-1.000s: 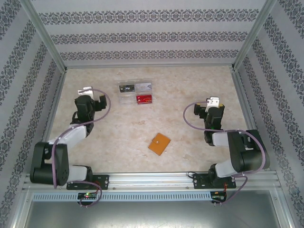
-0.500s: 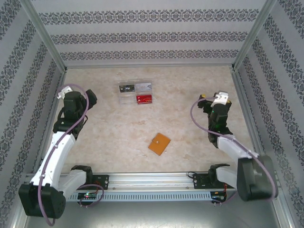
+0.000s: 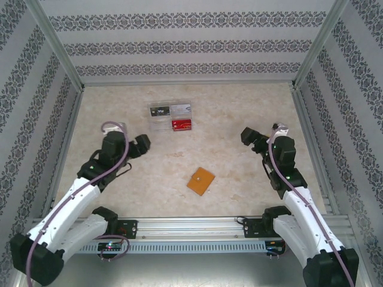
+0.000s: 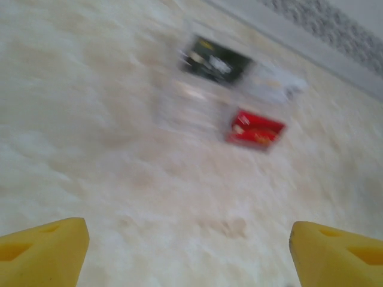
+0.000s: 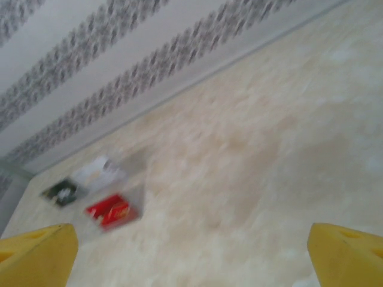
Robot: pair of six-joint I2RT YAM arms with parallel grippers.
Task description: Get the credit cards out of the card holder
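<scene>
The card holder [image 3: 200,180] is a small flat orange-tan square lying shut on the table, near the front middle. Its inside is hidden, so no credit cards show in it. My left gripper [image 3: 136,149] hangs to the holder's left and a little behind it, well apart from it. In the left wrist view its yellow fingertips [image 4: 42,251] stand wide open over bare table. My right gripper [image 3: 252,139] is right of the holder and further back, also apart. Its yellow fingertips [image 5: 347,254] are open with nothing between them.
A clear tray [image 3: 161,124] at the back middle carries a black card [image 3: 158,110], a white card [image 3: 181,109] and a red card [image 3: 181,124]. Both wrist views show them blurred: red card [image 4: 256,128], red card [image 5: 111,210]. Metal rails and patterned walls [image 3: 191,45] enclose the table.
The left gripper has swung from the back left in towards the centre and higher. The right arm has stretched out and its gripper now points left. The card holder has not moved.
</scene>
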